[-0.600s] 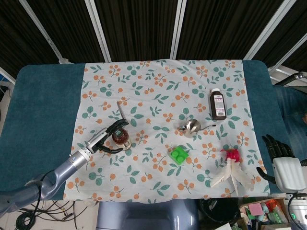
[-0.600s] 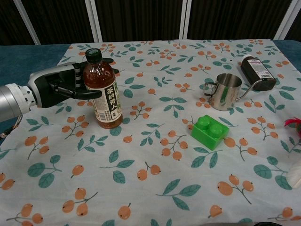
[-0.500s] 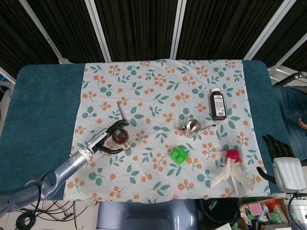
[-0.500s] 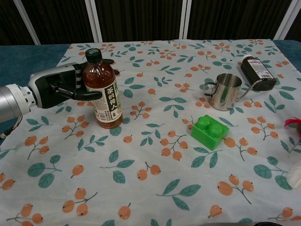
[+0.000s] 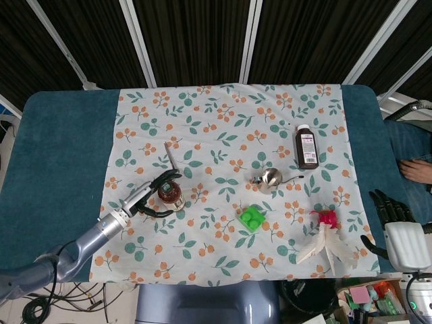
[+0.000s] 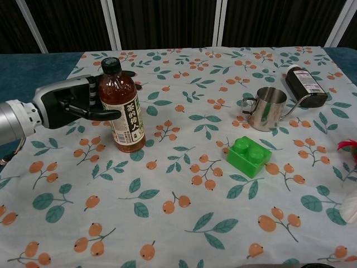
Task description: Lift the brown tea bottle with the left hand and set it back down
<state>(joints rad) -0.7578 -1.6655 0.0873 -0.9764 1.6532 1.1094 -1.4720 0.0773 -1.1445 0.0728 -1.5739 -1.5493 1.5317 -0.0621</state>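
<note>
Left hand (image 6: 70, 105) stands open around the tea bottle (image 6: 121, 109) from the side at shoulder height, thumb in front, fingers behind: a side grasp will keep it upright for a straight lift. Bottle base looks seated on the table (image 6: 167, 184); lift not started, I'd say. Steel cup (image 6: 266, 109) and green block (image 6: 249, 156) sit well clear on the bottle's far side. Right hand (image 5: 391, 216) idle at the table edge, fingers apart, holding nothing.

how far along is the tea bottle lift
Done: the left hand has reached the brown tea bottle and stands open around its upper body. In hand: the grasp, with the bottle upright and its base seemingly on the floral cloth. Left: the lift and setting it down, unless the lift has already happened.
</note>
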